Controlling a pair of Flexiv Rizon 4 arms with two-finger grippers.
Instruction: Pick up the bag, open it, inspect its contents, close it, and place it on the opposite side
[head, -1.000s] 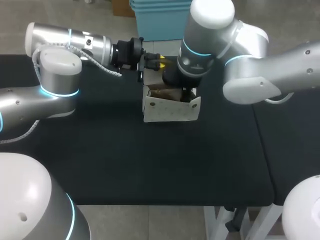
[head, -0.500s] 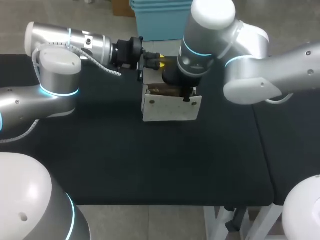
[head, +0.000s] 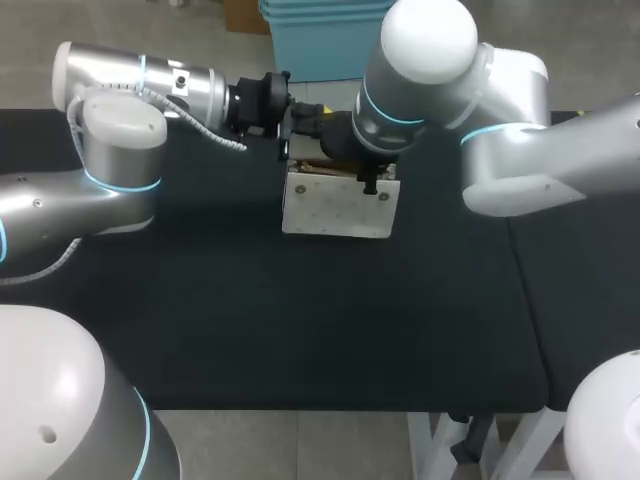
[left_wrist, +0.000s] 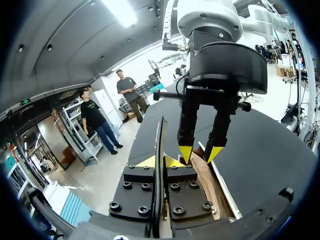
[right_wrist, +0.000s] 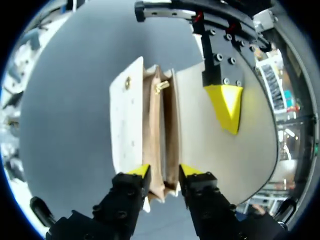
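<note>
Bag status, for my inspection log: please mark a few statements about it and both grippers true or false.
1. The bag is shut. False: its flap is held open and the tan interior shows.
2. The left gripper has its jaws clamped on the flap. True.
3. The right gripper is parked far from the bag. False: it is right over the open top.
4. A gold stud sits on the white front panel. True.

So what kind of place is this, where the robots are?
Probably a robot lab or test room: the left gripper and right gripper both work at one white bag over a plain black table.
</note>
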